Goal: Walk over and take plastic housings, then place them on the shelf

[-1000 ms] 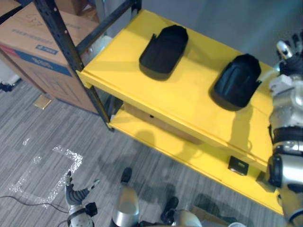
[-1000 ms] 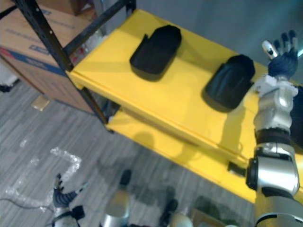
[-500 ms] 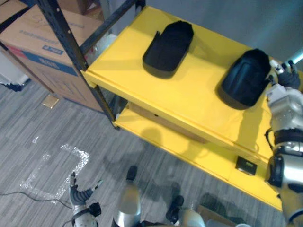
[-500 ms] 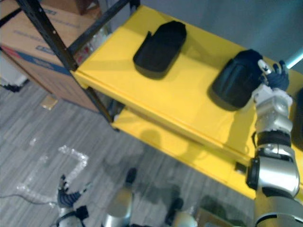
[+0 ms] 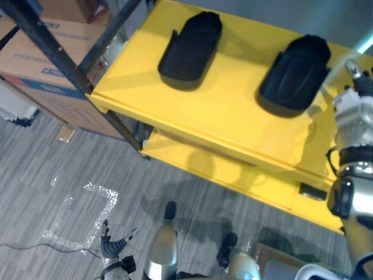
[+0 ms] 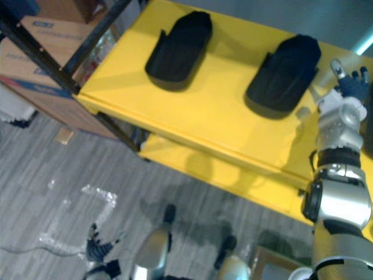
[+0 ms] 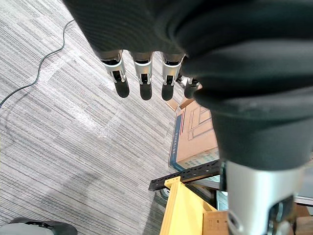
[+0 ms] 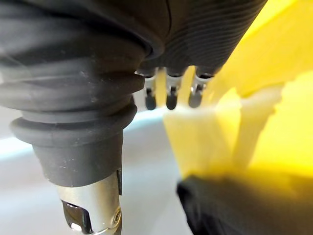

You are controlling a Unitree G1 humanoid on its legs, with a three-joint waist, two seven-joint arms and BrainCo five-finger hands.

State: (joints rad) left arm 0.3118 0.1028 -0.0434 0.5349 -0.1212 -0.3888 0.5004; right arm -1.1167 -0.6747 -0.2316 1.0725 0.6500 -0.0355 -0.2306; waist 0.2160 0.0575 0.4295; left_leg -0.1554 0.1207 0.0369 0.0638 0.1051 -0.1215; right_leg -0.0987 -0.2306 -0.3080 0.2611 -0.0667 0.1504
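Note:
Two black plastic housings lie on the top board of the yellow shelf (image 5: pixel 233 111): the left housing (image 5: pixel 189 44) and the right housing (image 5: pixel 294 73), well apart from each other. My right hand (image 5: pixel 360 81) hovers open just past the right housing's right edge, not touching it. In the right wrist view its straight fingers (image 8: pixel 168 95) point over the yellow board, with the right housing (image 8: pixel 234 205) beside them. My left hand (image 5: pixel 113 252) hangs open low over the carpet, its fingers (image 7: pixel 142 73) straight and holding nothing.
A black steel post (image 5: pixel 52 49) marks the shelf's left corner, with a cardboard box (image 5: pixel 41 55) behind it. The lower yellow board (image 5: pixel 233 175) carries a small black item (image 5: pixel 312 191). A clear tape outline (image 5: pixel 81 210) is stuck on the grey carpet.
The camera has shifted. My right hand came down from above the shelf to the right housing's edge, and now stands slightly off it. The left housing lies as before; the right one has turned slightly.

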